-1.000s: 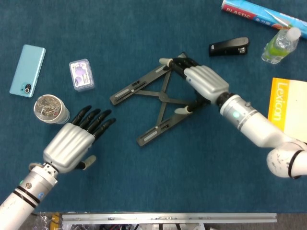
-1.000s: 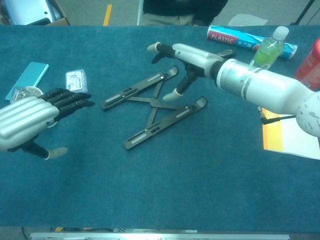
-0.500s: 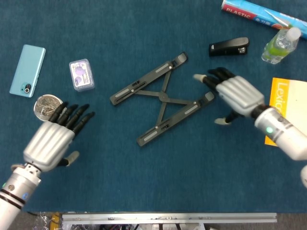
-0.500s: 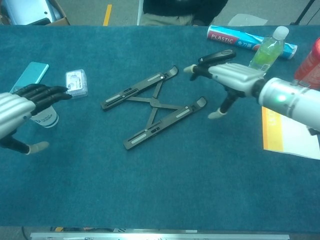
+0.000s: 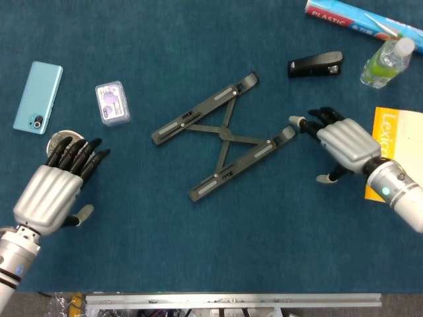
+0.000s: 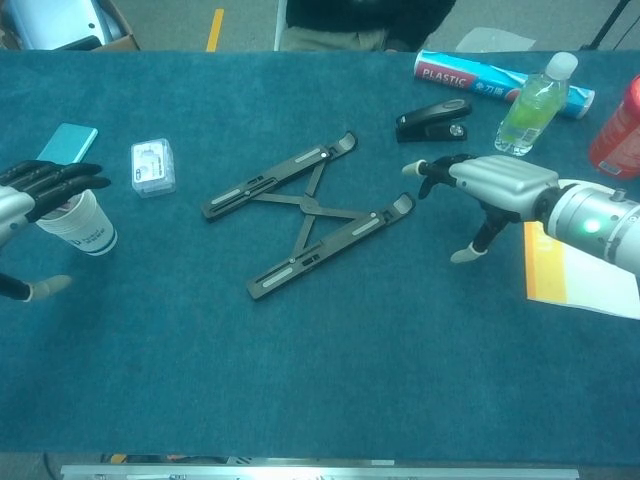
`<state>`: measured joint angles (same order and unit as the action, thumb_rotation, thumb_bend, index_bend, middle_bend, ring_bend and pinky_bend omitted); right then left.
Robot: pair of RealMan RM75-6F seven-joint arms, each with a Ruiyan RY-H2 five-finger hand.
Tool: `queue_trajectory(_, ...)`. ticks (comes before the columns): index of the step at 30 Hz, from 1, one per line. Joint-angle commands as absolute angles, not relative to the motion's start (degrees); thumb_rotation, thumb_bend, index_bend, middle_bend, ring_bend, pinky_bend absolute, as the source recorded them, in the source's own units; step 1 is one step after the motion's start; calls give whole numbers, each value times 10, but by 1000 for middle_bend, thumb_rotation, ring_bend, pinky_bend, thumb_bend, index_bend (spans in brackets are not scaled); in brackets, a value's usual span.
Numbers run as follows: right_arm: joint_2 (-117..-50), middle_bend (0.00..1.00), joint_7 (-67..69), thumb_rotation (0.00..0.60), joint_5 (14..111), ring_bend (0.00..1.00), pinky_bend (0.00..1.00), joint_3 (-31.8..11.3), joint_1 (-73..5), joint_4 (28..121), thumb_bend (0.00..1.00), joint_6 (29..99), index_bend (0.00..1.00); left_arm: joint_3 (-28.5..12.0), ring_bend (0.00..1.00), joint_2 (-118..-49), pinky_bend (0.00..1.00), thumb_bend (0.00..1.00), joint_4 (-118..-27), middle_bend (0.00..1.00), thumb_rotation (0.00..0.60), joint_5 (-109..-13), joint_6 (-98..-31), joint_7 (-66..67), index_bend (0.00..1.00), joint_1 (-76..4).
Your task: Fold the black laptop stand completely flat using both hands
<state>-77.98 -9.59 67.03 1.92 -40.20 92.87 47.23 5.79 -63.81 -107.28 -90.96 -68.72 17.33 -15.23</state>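
Note:
The black laptop stand [image 5: 221, 135] [image 6: 303, 213] lies flat on the blue table, its two bars spread parallel and joined by crossed links. My right hand [image 5: 340, 143] [image 6: 487, 188] hovers just right of the stand's right end, fingers apart, holding nothing and clear of the stand. My left hand [image 5: 55, 187] [image 6: 28, 197] is far to the left near the table's front corner, fingers spread and empty, partly covering a paper cup [image 6: 81, 224].
A light blue phone [image 5: 38, 97] and a small clear box [image 5: 112, 103] lie at the left. A black stapler [image 5: 316, 65], a green bottle [image 5: 386, 61], a plastic-wrap box [image 5: 360, 20] and a yellow book [image 5: 396, 146] lie at the right.
My right hand has let go of the stand and drawn away to the right. My left hand has pulled back to the left, away from the stand. The stand has stayed put.

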Motion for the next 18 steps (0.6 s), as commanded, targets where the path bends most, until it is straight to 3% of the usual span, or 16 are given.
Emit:
queue_trajectory(1, -783, 188, -74, 600, 659, 0, 44, 12, -397, 927, 17, 465, 0, 59, 0, -638, 0, 247, -1071, 0, 600, -908, -688, 171, 0, -151)
queue_trajectory(18, -803, 162, -95, 600, 623, 0, 65, -2, -400, 903, 16, 441, 0, 58, 0, -632, 0, 247, -1067, 0, 600, -905, -694, 160, 0, -147)
